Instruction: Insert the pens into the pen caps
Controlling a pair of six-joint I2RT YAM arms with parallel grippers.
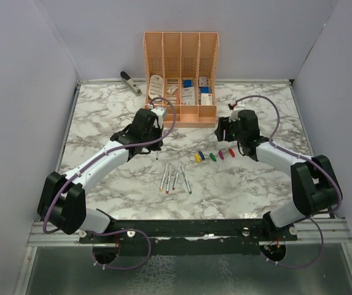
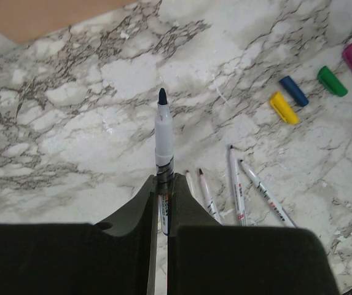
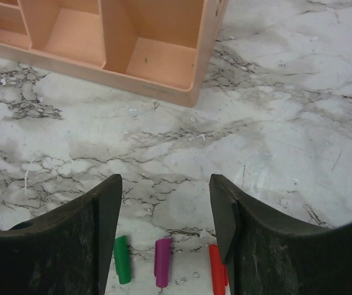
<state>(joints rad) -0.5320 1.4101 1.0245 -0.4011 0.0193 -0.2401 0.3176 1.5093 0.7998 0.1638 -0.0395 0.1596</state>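
My left gripper (image 1: 155, 147) (image 2: 163, 179) is shut on a silver-grey pen (image 2: 163, 132) whose dark tip points out past the fingers, above the marble table. Several more pens (image 1: 176, 177) (image 2: 236, 184) lie side by side on the table in front of it. The pen caps lie in a row: yellow (image 1: 197, 158) (image 2: 284, 107), blue (image 1: 202, 155) (image 2: 293, 90), green (image 1: 212, 156) (image 3: 121, 259), purple (image 1: 221, 155) (image 3: 162, 262) and red (image 1: 231, 152) (image 3: 217, 269). My right gripper (image 1: 223, 132) (image 3: 165, 184) hangs open just beyond the green, purple and red caps, holding nothing.
A peach desk organiser (image 1: 191, 117) (image 3: 163, 86) with small items stands at the back centre, just ahead of my right gripper. A grey stapler (image 1: 130, 82) lies at the back left. Grey walls close in the table on three sides.
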